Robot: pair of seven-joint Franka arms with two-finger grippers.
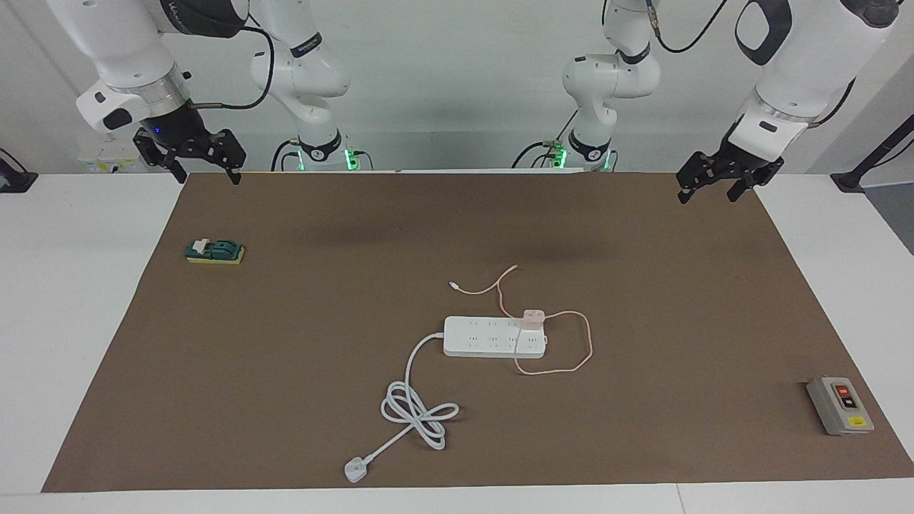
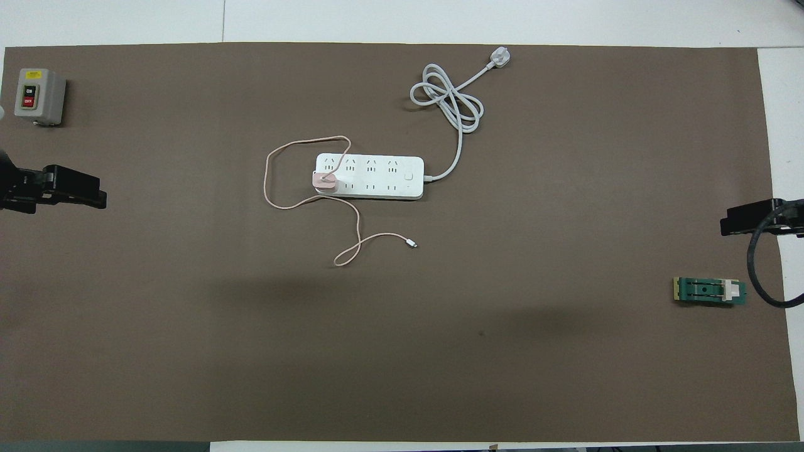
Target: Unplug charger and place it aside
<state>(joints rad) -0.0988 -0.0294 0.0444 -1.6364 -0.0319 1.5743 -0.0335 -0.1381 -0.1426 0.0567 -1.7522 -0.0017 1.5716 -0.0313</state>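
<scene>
Well, nothing is happening yet: the charger (image 1: pixel 533 318) is sitting plugged into the power strip (image 1: pixel 493 337) mid-table, at its left-arm end. The left pincer (image 1: pixel 715 186) and right pincer (image 1: pixel 191 163) are hanging spread open over the mat's left and right edges, gripping nothing.

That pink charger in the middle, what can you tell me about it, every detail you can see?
The charger is a small pale pink cube, seemingly plastic, plugged upright into the white power strip at the end nearer the left arm. Its thin pink cable loops out over the brown mat, crosses the strip, then snakes toward the robots and ends in a small loose connector. No pincer touches it.
</scene>
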